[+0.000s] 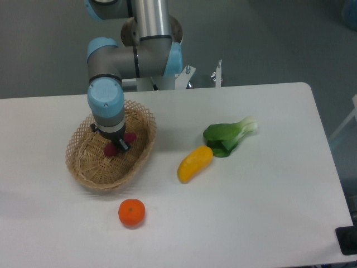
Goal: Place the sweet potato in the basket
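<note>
The tan wicker basket point(83, 167) sits on the left part of the white table. My gripper point(119, 146) hangs down inside the basket, over its middle. The reddish-purple sweet potato point(110, 149) shows as small patches on both sides of the black fingers, low in the basket. The jaws look closed around it, but the wrist hides most of the grip and I cannot tell if it rests on the basket floor.
A round orange fruit point(131, 213) lies just in front of the basket. A yellow oblong vegetable point(194, 163) and a green bok choy point(227, 137) lie to the right, mid-table. The arm's base stands behind the table's far edge.
</note>
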Tool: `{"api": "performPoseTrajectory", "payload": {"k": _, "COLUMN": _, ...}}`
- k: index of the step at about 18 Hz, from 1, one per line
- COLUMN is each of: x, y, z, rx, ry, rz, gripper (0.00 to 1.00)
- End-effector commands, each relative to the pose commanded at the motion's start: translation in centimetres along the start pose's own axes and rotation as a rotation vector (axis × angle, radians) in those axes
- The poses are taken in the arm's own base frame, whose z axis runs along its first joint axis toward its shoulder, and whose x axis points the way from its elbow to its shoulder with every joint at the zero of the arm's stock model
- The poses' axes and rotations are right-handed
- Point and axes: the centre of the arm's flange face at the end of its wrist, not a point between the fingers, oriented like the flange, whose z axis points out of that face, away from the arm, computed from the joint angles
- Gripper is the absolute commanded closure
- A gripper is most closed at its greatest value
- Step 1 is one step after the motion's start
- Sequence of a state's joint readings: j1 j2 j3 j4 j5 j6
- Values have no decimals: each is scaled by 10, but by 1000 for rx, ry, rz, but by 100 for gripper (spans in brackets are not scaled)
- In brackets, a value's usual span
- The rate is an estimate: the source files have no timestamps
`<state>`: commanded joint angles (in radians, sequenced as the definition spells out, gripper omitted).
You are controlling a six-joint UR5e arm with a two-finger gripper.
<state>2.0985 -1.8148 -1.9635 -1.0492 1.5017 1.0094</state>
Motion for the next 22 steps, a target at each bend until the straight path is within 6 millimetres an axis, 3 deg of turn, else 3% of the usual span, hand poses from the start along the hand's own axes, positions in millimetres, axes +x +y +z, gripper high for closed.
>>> {"api": "performPoseTrajectory", "payload": {"k": 2, "x": -1, "y": 2, "z": -17, "rx": 9, "ry": -36, "rz": -2, "gripper": 0}}
{"api": "performPoseTrajectory", "payload": {"k": 5, "x": -19, "y": 3, "z": -66, "rx": 34, "ry": -144, "rz": -17, "gripper": 0}}
{"api": "performPoseTrajectory", "payload": {"k": 8, "x": -55, "y": 29, "z": -114, "rx": 36, "ry": -243, "rz": -81, "gripper": 0}}
{"api": "performPoseTrajectory", "payload": {"k": 11, "x": -92, "y": 62, "z": -147, "rx": 54, "ry": -282, "rz": -124, "gripper": 0}}
{"api": "performPoseTrajectory", "payload": {"k": 18, "x": -152, "y": 161, "z": -159, "rx": 34, "ry": -233, "rz": -62, "gripper": 0}}
{"api": "performPoseTrajectory", "payload": {"k": 20, "x": -169, "y": 183, "z": -164, "rx": 52, "ry": -240, "rz": -41, "gripper": 0}}
{"api": "performPoseTrajectory", "payload": {"k": 22, "x": -189, "y": 189, "z": -167, "rx": 44, "ry": -248, "rz": -26, "gripper": 0}}
